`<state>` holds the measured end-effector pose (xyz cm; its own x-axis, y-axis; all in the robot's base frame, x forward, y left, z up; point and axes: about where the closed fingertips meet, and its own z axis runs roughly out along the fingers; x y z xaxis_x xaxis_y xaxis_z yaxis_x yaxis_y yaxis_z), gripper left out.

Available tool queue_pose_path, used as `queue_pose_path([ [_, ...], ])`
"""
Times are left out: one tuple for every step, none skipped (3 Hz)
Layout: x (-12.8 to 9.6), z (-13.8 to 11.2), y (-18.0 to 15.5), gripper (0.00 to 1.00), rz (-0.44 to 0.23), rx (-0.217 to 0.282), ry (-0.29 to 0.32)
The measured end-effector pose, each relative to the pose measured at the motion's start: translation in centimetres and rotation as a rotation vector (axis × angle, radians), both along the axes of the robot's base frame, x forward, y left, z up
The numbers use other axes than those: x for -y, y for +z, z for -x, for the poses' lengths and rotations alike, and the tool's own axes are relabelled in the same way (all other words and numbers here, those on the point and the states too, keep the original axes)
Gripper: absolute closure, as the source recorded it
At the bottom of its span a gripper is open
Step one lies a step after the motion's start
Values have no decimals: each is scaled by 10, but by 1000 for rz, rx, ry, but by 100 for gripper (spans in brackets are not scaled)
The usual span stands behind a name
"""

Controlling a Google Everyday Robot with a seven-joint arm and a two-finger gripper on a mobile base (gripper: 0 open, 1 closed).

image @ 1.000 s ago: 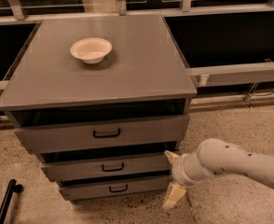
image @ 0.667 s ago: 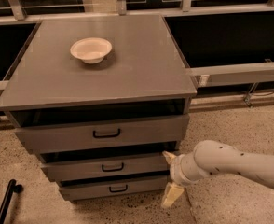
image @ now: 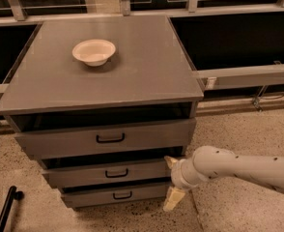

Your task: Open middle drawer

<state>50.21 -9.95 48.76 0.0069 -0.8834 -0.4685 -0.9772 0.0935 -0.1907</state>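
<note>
White bowl, empty, at 11 o'clock on the grey cabinet top. Below it, three stacked drawers with dark gaps above their fronts, the middle drawer and its black bar handle sandwiched between the other two. Gripper at 3 o'clock of the middle drawer, just off its right end, fingers spread, gripping nothing, apart from the handle. Bare speckled floor at 3 o'clock of the cabinet.

Smooth matt grey middle drawer; cream plastic tool at its right end.
</note>
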Motion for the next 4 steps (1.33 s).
queue_pose_path([
  [-13,-18,-14,0,-4,15,24],
  [-21,-28,-22,0,-5,21,39],
  [-35,-48,-46,0,-7,11,59],
  [-39,-57,-55,0,-10,10,62],
])
